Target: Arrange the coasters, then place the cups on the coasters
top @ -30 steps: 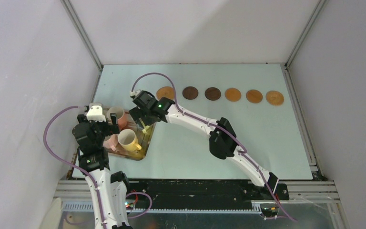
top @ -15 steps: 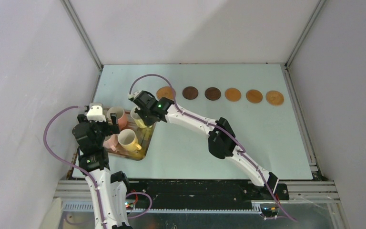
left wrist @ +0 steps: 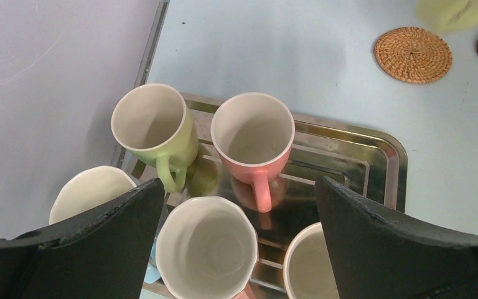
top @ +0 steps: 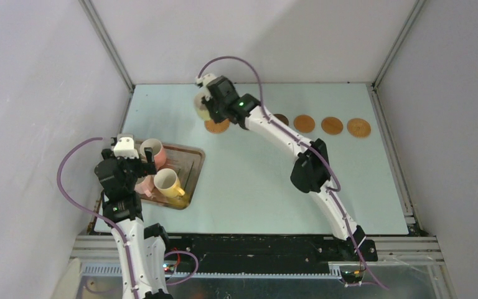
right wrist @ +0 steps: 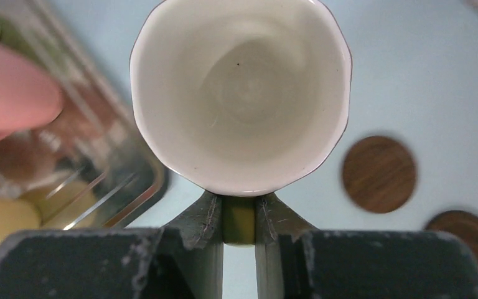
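Carrying the pale yellow-green cup in the right claw, upper middle of the overhead view, raised and close by the woven coaster at the left end of the row. Clamped on the cup's handle, going by the right wrist view, with the white bowl upright ahead of the fingers.

Judged as the placing step, with the coasters lined up along the far side of the table and five cups waiting on the tray at lower left. Calls next for centring over the woven disc, lowering until the base sits flat, then parting the fingers and backing off without dragging the handle.

Hovering over the tray's cups with the left claw, fingers wide apart, nothing between them.

Seen only from the right wrist: the pinch on the handle, and two dark brown coasters at right, largely masked by the arm overhead. Seen only from the left wrist: green cup and salmon cup side by side, rims up. Seen only overhead: the whole row.
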`<state>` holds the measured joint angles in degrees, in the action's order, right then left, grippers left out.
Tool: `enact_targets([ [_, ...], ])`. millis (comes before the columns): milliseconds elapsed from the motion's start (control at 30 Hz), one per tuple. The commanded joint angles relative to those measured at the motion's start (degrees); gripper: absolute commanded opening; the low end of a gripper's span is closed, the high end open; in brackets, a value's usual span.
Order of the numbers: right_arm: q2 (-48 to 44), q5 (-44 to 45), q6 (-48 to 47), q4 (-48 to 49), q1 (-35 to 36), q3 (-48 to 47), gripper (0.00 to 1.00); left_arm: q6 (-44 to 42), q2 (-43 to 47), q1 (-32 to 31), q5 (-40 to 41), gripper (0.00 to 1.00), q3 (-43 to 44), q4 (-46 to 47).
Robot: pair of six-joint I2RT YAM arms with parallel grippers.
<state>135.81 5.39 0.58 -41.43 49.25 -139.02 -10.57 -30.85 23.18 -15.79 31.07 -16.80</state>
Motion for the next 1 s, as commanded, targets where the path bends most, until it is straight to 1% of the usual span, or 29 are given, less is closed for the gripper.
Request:
enact_targets([
  [0, 0.0, 2.4, -3.6, 9.6, -4.5, -5.1, 0.00, -0.3, -0.5, 0.5, -0.1, 0.98, 0.4, 2.4],
  [133, 5.8, 2.5, -4.3, 10.3, -7.3, -9.4, 0.00, -0.5, -1.3, 0.6, 0.6, 0.98, 0.4, 2.5],
  [233, 8.1, 1.0, -4.0, 9.7, -8.8, -12.0, 0.00, -0.6, -2.3, 0.5, 0.6, 0.98, 0.5, 2.7],
  [400, 11.2, 0.0, -3.8, 9.0, -9.1, -15.3, 0.00, -0.8, -3.2, 0.5, 0.8, 0.98, 0.7, 2.6],
  [467, 11.8, 0.4, -3.9, 9.0, -9.0, -15.9, 0.00, -0.8, -3.3, 0.5, 0.8, 0.98, 0.7, 2.6],
  [600, 11.8, 4.3, -4.9, 8.8, -9.4, -16.3, 0.00, -0.9, -3.3, 0.5, 0.7, 0.98, 0.8, 2.4],
  [667, 10.3, 4.1, -4.0, 7.0, -10.9, -15.5, 0.00, -0.9, -3.1, 0.5, 0.6, 0.98, 0.8, 2.3],
  [733, 7.0, 1.8, -2.1, 3.7, -13.5, -12.8, 0.00, -0.8, -2.6, 0.5, 0.6, 0.98, 0.9, 2.1],
  [800, 1.3, -0.5, -1.0, 1.9, -16.6, -5.2, 0.00, -0.8, -2.0, 0.5, 0.4, 0.98, 0.9, 2.0],
  [833, -4.9, -1.6, -1.0, 4.1, -17.7, 4.9, 0.00, -0.8, -1.4, 0.5, 0.3, 0.98, 0.8, 2.1],
  [867, -12.5, -2.1, -1.3, 9.8, -19.9, 10.5, 0.00, -0.7, -1.1, 0.5, 0.3, 0.98, 0.7, 2.0],
  [900, -16.1, -2.2, -2.0, 13.0, -20.9, 23.0, 0.00, -0.7, -0.6, 0.5, 0.2, 0.98, 0.6, 2.0],
  [933, -23.4, -1.9, -4.2, 19.3, -22.6, 31.0, 0.00, -0.6, -0.3, 0.6, 0.0, 0.98, 0.6, 2.0],
  [967, -26.4, -0.8, -5.4, 21.6, -24.2, 38.8, 0.00, -0.5, 0.1, 0.6, -0.1, 0.98, 0.5, 1.9],
])
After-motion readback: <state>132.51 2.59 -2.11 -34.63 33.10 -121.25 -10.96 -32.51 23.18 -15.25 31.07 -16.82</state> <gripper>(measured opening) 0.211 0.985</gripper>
